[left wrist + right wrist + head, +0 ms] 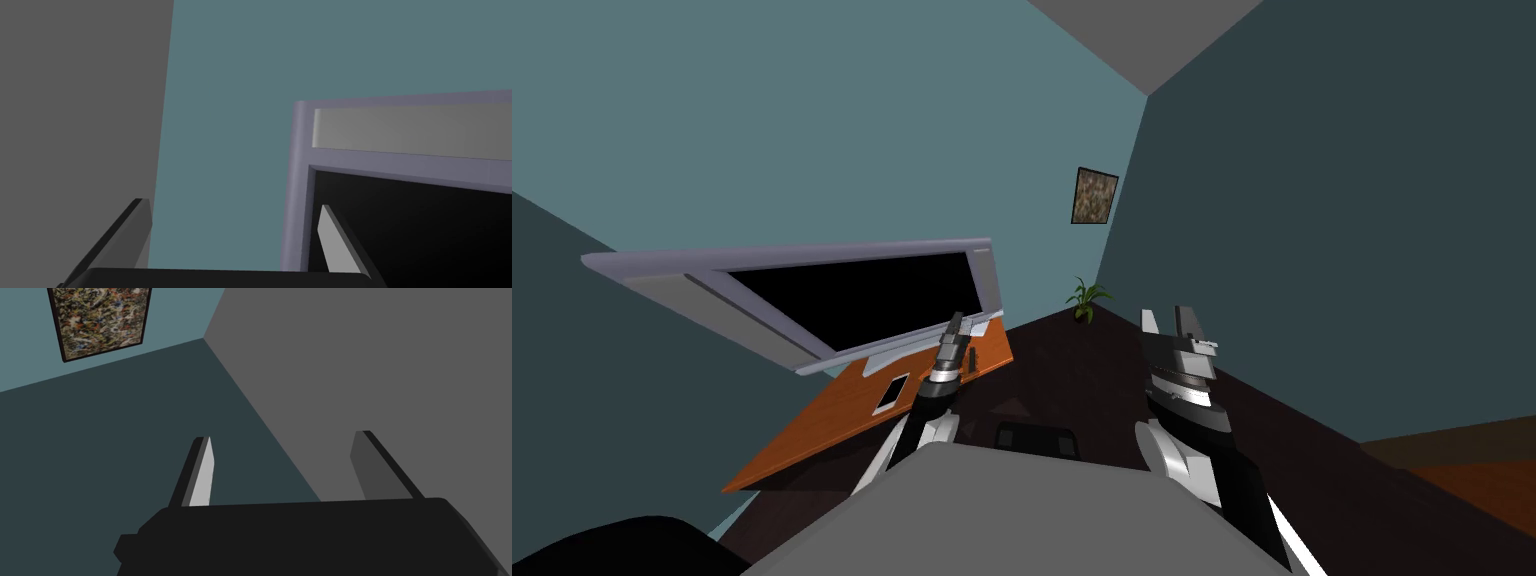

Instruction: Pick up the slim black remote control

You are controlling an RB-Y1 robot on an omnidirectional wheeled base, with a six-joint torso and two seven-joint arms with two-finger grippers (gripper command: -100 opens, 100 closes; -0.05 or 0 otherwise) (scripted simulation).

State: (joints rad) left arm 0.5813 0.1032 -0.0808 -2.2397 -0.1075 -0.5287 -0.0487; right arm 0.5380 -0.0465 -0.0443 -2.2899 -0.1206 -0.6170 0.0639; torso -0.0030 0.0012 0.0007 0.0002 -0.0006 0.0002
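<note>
Both hands open, your R hand nearer than L hand: remote (973, 359) lies on table (832, 425) right beside L wrist, long axis approx along forearm.

The white left arm (904, 440), with its dark, silver-ringed wrist, reaches up just left of the head view's middle. Its dark-boxed left pincer (960, 326) points up and away, the two thin light grey fingers (334, 246) standing well apart. Right of centre, the dark right arm (1212, 450) holds the right pincer (1167, 322) upright, its blades likewise spread wide
</note>
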